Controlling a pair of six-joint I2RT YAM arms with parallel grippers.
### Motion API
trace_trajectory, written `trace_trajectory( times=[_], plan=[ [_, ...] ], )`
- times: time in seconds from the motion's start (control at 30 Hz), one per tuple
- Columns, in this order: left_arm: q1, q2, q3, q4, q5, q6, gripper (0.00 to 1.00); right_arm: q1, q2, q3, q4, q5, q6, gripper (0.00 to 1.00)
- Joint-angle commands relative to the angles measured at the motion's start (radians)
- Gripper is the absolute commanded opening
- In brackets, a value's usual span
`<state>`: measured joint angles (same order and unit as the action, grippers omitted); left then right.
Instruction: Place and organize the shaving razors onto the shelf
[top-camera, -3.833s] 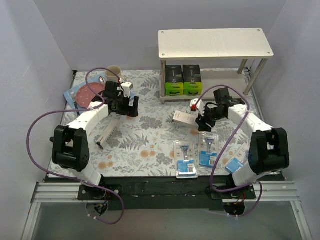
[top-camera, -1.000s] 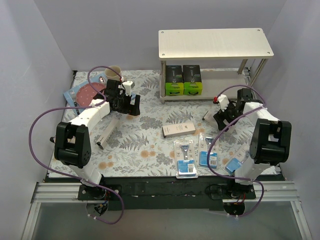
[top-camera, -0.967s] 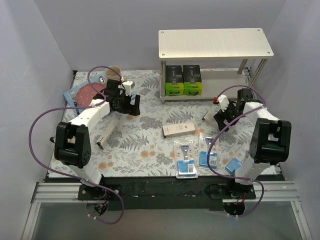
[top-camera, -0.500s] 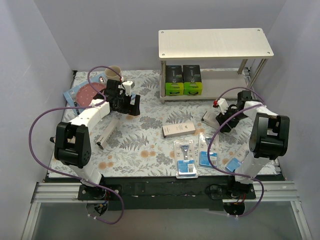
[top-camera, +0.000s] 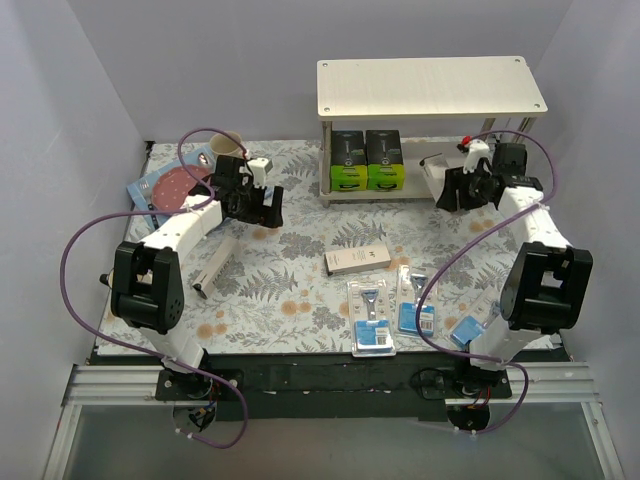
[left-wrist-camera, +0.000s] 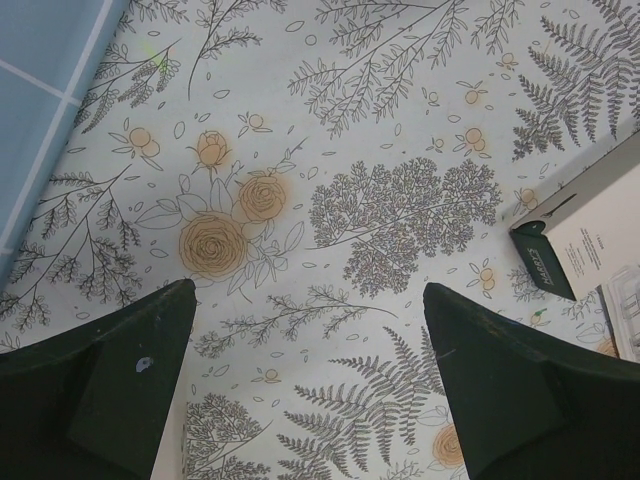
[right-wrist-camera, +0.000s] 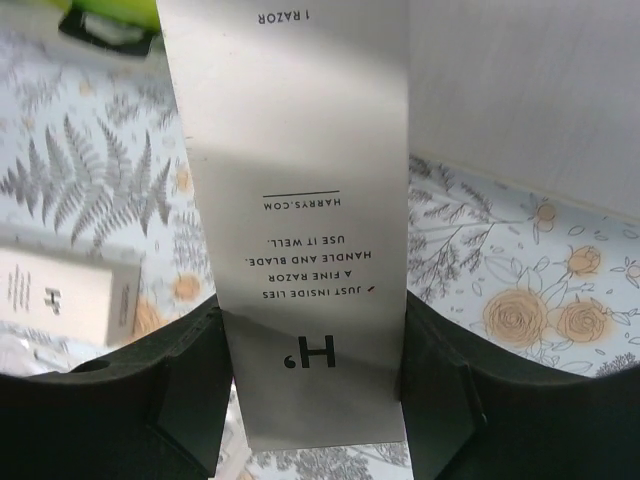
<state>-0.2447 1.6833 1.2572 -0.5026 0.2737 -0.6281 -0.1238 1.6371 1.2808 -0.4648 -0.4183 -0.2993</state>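
The right claw is clamped on a slim white cardboard razor box. Its dark fingers press the two long sides, and the printed face fills the middle of the wrist view and runs off the top edge. In the overhead view this claw sits at the right of the frame, at the front edge of the lower board of the two-tier pale wood shelf with silver metal legs, just under the lip of the top board. Whether the held box touches the lower board cannot be told. To its left, a strip of bare board separates it from two black-and-lime-green razor boxes, which stand side by side at the left end of that tier. The shelf's right legs stand near on the other side. Lower in the frame, a second slim white box lies flat at the centre of the floral tablecloth, with open cloth between it and the shelf. Three blue-carded clear blister packs lie in a row near the cloth's bottom edge. At the upper left, the left claw hangs over bare cloth with its jaws apart and holds nothing. A third slim white box lies angled just below it. A round pink speckled plate and a cream mug sit near the cloth's upper left corner.
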Motion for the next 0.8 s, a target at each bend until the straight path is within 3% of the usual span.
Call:
trace_trajectory(
  times=[0.0,0.33,0.77],
  plan=[
    [-0.011,-0.005,0.034,-0.014,0.001,0.005,0.98,0.003,0.065,0.089,0.143,0.047,0.268,0.51],
    [-0.011,-0.04,-0.007,-0.03,-0.031,0.03,0.98,0.09,0.248,0.267,0.227,0.151,0.333,0.52],
    [-0.018,-0.017,0.016,-0.045,-0.041,0.042,0.98,0.19,0.392,0.373,0.242,0.317,0.396,0.53]
  ],
)
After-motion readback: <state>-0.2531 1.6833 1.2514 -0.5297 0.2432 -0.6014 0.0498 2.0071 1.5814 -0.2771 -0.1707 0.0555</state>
